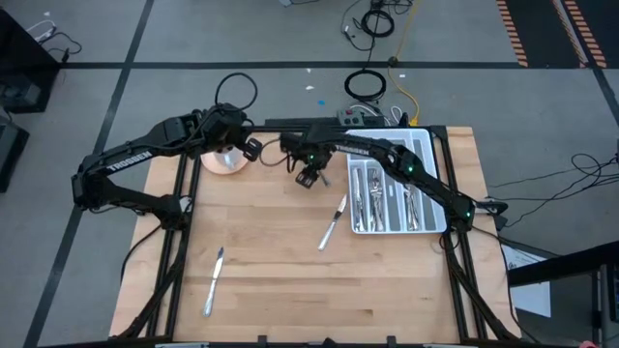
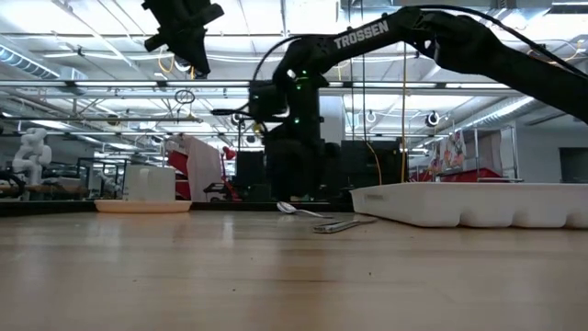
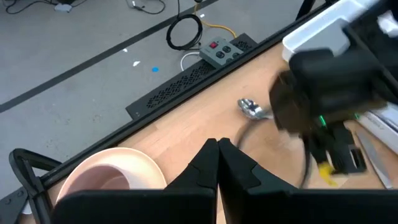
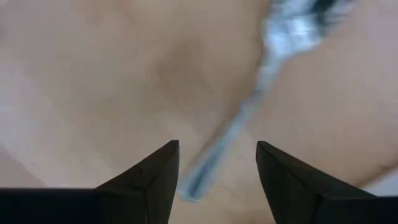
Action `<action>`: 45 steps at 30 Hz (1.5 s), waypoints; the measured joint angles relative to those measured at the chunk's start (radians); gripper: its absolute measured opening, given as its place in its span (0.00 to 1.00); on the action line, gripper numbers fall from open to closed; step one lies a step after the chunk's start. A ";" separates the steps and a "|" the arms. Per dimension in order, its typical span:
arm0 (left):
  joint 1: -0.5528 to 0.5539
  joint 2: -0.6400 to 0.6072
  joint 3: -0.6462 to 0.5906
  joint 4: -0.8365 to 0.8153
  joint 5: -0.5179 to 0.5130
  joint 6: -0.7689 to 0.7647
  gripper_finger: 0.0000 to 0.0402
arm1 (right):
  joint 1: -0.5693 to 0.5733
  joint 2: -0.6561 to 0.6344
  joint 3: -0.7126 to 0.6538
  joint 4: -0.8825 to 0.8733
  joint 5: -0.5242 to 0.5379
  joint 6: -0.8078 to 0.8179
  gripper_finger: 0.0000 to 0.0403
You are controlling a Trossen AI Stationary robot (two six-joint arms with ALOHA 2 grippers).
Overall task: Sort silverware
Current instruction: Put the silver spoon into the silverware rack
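Note:
A silver spoon (image 3: 251, 109) lies flat on the wooden table near its far edge, also seen in the right wrist view (image 4: 252, 102) and the low view (image 2: 296, 210). My right gripper (image 4: 217, 146) hovers open above it, one finger on either side of the handle, touching nothing; in the high view the gripper (image 1: 308, 177) reaches in from the tray side. My left gripper (image 3: 217, 146) (image 1: 250, 148) is shut and empty, raised beside the pink saucer with cup (image 3: 112, 180),. One knife (image 1: 334, 220) lies mid-table, another knife (image 1: 213, 280) near the near-left corner. More silverware lies in the tray.
The white compartmented tray (image 1: 432, 184) sits at the table's right, far side. The pink saucer (image 1: 227, 160) stands at the far left, close to my left gripper. A power strip and cables lie on the floor beyond the far edge. Bare wood spans the table's near half.

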 joint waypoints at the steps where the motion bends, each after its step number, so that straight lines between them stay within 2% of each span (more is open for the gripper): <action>1: 0.000 0.000 0.000 -0.005 0.000 0.000 0.01 | 0.010 0.001 -0.008 0.014 0.009 -0.003 0.51; 9: 0.000 0.000 0.000 -0.029 0.000 0.003 0.01 | -0.002 0.002 -0.108 0.060 0.042 0.039 0.56; 16: 0.000 0.000 0.000 -0.026 -0.006 0.007 0.01 | -0.028 0.001 -0.113 0.066 -0.012 0.035 0.55; 19: 0.000 0.000 0.000 -0.025 -0.010 0.019 0.01 | -0.030 0.000 -0.121 0.062 -0.073 0.042 0.47; 23: 0.000 0.000 0.000 -0.024 -0.012 0.030 0.01 | -0.031 -0.005 -0.168 0.087 -0.142 0.022 0.27; 26: 0.000 0.000 0.000 -0.024 -0.015 0.032 0.01 | -0.028 -0.010 -0.195 0.098 -0.143 0.012 0.10; 28: 0.000 0.000 0.000 -0.024 -0.017 0.033 0.01 | -0.019 -0.010 -0.197 0.101 -0.129 0.009 0.03; 45: 0.000 0.000 0.000 -0.018 -0.020 0.032 0.01 | -0.013 -0.067 -0.206 0.047 -0.151 0.034 0.01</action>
